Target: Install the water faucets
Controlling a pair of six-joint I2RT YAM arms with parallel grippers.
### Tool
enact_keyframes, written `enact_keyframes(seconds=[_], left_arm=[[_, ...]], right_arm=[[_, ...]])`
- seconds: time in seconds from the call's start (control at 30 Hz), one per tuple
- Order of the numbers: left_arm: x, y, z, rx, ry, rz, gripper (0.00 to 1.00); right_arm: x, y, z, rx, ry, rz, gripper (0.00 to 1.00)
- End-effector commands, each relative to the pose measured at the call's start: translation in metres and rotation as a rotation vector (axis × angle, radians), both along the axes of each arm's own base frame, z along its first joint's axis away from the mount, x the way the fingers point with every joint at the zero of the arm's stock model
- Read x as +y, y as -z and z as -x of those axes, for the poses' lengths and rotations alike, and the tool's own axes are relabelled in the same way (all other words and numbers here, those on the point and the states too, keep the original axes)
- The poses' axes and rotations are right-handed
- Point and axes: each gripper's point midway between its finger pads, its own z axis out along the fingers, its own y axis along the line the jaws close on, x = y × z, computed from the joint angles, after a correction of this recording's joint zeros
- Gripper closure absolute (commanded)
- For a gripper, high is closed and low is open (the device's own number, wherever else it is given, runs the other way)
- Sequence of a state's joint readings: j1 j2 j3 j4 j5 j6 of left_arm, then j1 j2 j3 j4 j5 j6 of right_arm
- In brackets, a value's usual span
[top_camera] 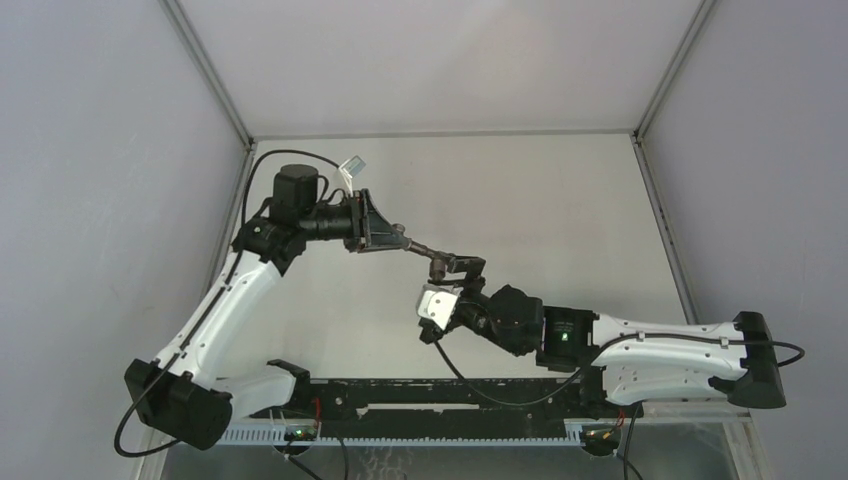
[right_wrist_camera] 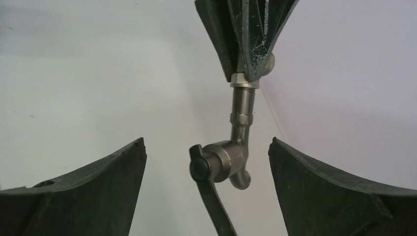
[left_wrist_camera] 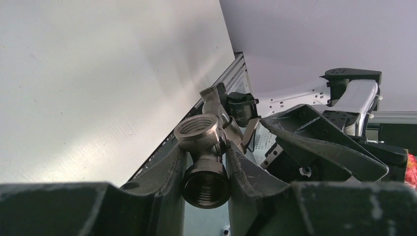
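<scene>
Top view: the L end effector (top_camera: pixel 392 238), out over the middle part of the pale grey desk (top_camera: pixel 570 200), is clamped on one end of a slim dull grey-brown metal water faucet (top_camera: pixel 425 253). The faucet is held up off the desk and slants down-right toward the R end effector (top_camera: pixel 455 278). The R arm reaches in from the right, w/ its tip right at the faucet's free end. Whether it touches there can't be told from up here.

L wrist view: the two black fingers (left_wrist_camera: pixel 164 172) pinch a stubby threaded fitting (left_wrist_camera: pixel 204 147) btw them. One open threaded mouth faces up, another faces the camera. The rest of the faucet runs on beyond it, away from the camera. Behind that sits the R arm's white link (left_wrist_camera: pixel 314 96) and black parts of its wrist.

R wrist view: its own black fingers (right_wrist_camera: pixel 98 187) stand wide apart, nothing held. The faucet's stem (right_wrist_camera: pixel 243 115) hangs down from the L end effector's tips at the top of frame and bends into a round valve body (right_wrist_camera: pixel 223 161). A thin dark lever handle (right_wrist_camera: pixel 211 204) drops from that body. The valve end sits in the gap btw the R fingers, clear of both.
</scene>
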State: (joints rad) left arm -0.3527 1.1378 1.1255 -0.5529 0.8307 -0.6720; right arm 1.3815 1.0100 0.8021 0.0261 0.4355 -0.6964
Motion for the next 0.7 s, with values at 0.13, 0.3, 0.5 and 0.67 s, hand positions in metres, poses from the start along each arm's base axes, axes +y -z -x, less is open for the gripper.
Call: enact_keyframes(seconds=[0.13, 0.3, 0.5, 0.67], left_arm=[[-0.003, -0.002, -0.027, -0.128, -0.023, -0.002, 1.00], [-0.019, 0.038, -0.054, -0.206, 0.007, -0.011, 1.00], [-0.080, 0.046, -0.078, -0.209, 0.126, 0.004, 1.00], [-0.147, 0.058, -0.115, -0.213, 0.147, 0.074, 1.00]], right_arm=[[-0.002, -0.039, 0.017, 0.260, -0.112, -0.186, 0.00], [-0.032, -0.066, -0.019, 0.599, -0.002, -0.427, 0.00], [-0.141, -0.051, -0.119, 0.810, 0.598, -0.804, 0.00], [-0.201, -0.036, -0.129, 0.834, 0.779, -0.994, 0.00]])
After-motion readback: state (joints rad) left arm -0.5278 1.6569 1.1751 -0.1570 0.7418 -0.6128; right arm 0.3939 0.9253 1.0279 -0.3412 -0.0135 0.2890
